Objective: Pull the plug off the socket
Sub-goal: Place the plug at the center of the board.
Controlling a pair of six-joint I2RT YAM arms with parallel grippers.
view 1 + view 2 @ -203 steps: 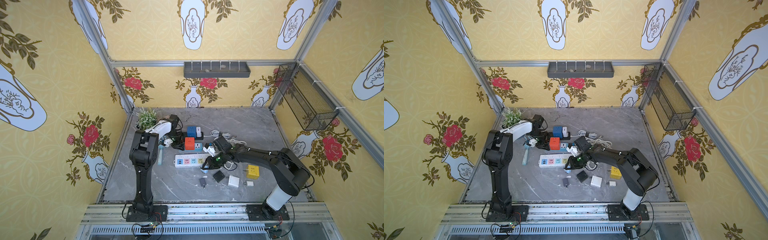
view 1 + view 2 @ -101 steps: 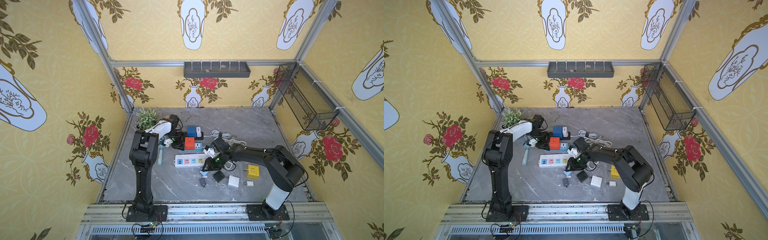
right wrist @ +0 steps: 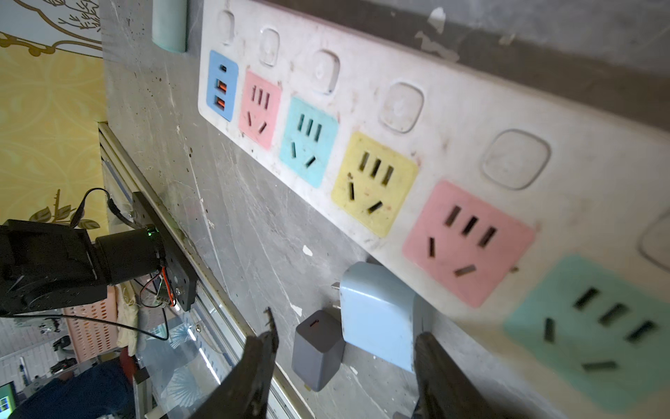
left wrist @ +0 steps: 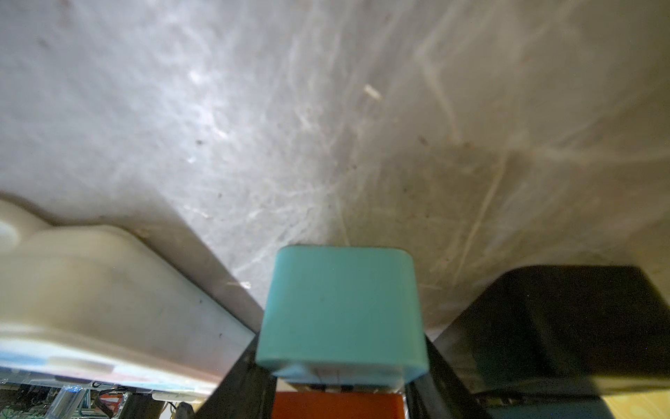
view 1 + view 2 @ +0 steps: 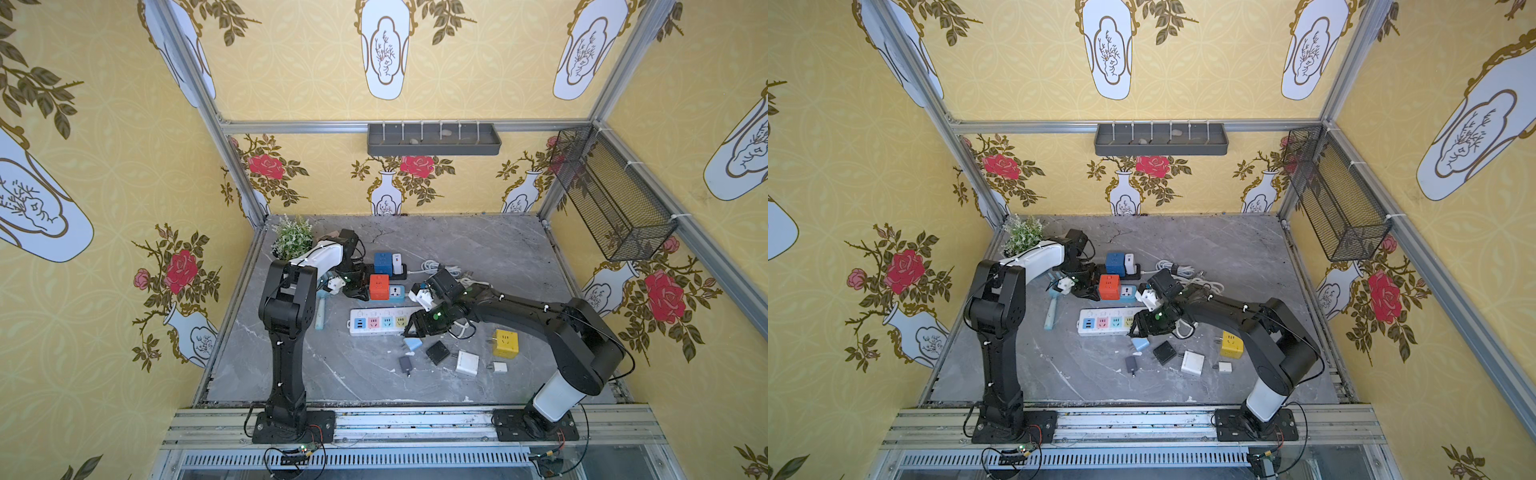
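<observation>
Right jaws spread, empty, hanging over light blue plug (image 3: pixel 377 315). Plug lies loose on counter (image 3: pixel 253 225), prongs bare, just beside white power strip (image 3: pixel 453 119); strip's visible sockets all vacant. Left jaws clenched around teal block (image 4: pixel 340 312) by orange cube socket (image 5: pixel 379 286). Judgement: this pull done; arm withdrawal left, perhaps other plugs.

text: none legible | labels: none | brands: none | numbers: none
</observation>
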